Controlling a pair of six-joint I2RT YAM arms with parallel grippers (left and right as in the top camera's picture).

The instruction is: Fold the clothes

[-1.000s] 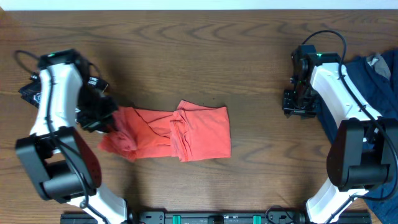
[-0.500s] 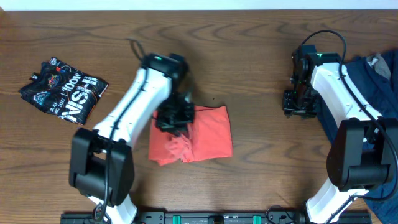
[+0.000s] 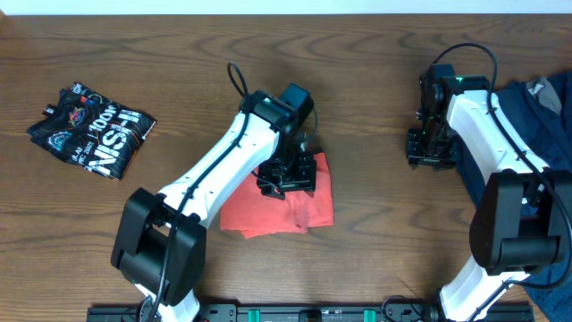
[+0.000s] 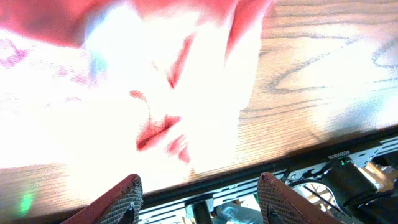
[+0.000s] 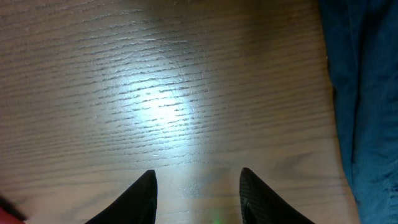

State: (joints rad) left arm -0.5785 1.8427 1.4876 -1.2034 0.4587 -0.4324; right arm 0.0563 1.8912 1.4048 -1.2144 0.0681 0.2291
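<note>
The left gripper (image 3: 287, 175) hovered with fingers spread, the folded red shirt (image 3: 315, 206) directly beneath it. The right gripper (image 5: 198, 186) was also spread above the table (image 5: 161, 93), with a navy garment (image 5: 364, 93) just beside it.

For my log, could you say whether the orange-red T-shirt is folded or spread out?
Folded: the orange-red T-shirt lies as a compact, layered rectangle.

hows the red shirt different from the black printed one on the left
The orange-red shirt shows plain cloth; the black shirt shows white lettering. The orange-red shirt lies mid-table beneath the left tool; the black shirt lies far left with no arm near. The black shirt's bundle looks smaller than the orange-red shirt. Both are folded compact on the table.
</note>
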